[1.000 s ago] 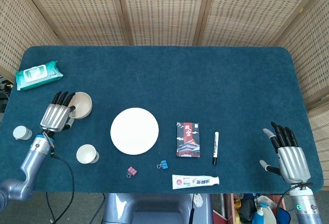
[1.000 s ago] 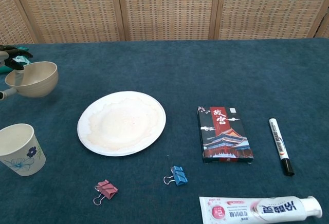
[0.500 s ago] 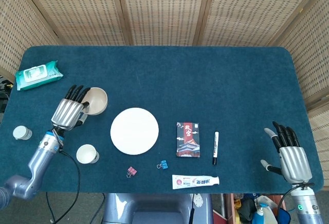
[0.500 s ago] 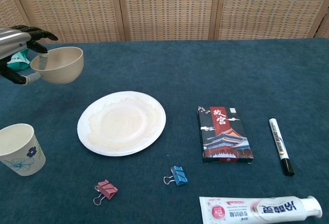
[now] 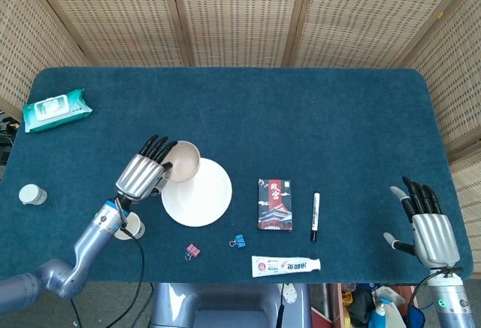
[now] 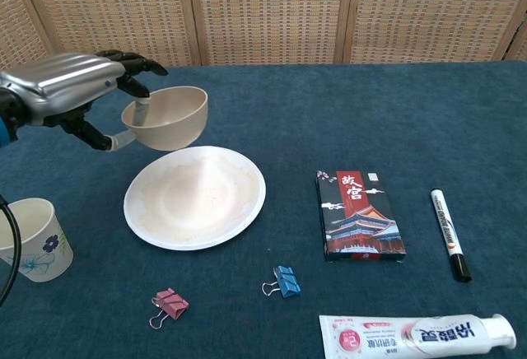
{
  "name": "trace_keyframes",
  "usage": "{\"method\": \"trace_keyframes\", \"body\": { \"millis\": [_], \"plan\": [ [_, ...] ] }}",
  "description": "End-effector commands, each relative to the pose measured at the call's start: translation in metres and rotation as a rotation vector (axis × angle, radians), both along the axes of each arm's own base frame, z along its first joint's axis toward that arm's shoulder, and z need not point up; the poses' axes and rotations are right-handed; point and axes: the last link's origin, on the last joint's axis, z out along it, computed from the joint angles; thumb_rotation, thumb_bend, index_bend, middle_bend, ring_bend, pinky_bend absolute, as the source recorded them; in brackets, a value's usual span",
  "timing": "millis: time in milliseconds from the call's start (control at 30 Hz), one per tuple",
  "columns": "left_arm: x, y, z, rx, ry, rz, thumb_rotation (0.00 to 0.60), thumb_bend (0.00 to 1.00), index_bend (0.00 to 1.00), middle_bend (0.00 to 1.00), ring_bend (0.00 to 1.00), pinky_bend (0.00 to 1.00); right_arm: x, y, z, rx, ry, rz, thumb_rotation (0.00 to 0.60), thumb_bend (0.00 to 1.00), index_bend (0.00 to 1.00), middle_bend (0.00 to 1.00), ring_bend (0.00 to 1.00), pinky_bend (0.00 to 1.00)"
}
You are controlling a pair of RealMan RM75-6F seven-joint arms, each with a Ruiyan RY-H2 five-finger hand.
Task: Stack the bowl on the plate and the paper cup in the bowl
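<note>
My left hand holds the beige bowl by its rim, lifted above the far left part of the white plate. The bowl stays upright and clear of the plate. The paper cup with a flower print stands left of the plate; in the head view my left arm hides a small part of the paper cup. My right hand hovers open at the table's near right corner, holding nothing.
A red and black card box, a marker, a toothpaste tube and two binder clips lie near the front. A wipes pack and a small white jar sit at the left.
My left hand has carried the bowl rightward from the table's left side to above the plate's edge, lifting it. The right hand has barely moved.
</note>
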Motion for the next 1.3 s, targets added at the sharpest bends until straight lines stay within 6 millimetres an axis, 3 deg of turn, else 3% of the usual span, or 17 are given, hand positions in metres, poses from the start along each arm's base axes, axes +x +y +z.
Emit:
{"method": "trace_keyframes", "body": {
  "millis": [33,233,500,1300],
  "plan": [
    [0.008,-0.006,-0.009,-0.029,-0.002,-0.012,0.6,0.41,0.6,0.1,0.0,0.0,0.0,0.0,0.0,-0.002,-0.001,0.0,0.6,0.13,0.12,0.0,0.0,0.0],
    [0.022,-0.019,-0.03,-0.091,0.0,-0.042,0.6,0.41,0.6,0.1,0.0,0.0,-0.001,-0.001,0.002,-0.006,-0.002,-0.004,0.6,0.13,0.12,0.0,0.0,0.0],
    [0.03,-0.024,-0.04,-0.102,0.017,-0.064,0.6,0.41,0.6,0.1,0.0,0.0,-0.002,-0.001,0.004,-0.015,-0.012,-0.006,0.6,0.13,0.12,0.0,0.0,0.0],
    [0.011,-0.024,-0.041,-0.117,0.124,-0.026,0.6,0.38,0.57,0.07,0.0,0.0,-0.002,-0.001,0.005,-0.022,-0.016,-0.002,0.6,0.13,0.12,0.0,0.0,0.0]
  ]
}}
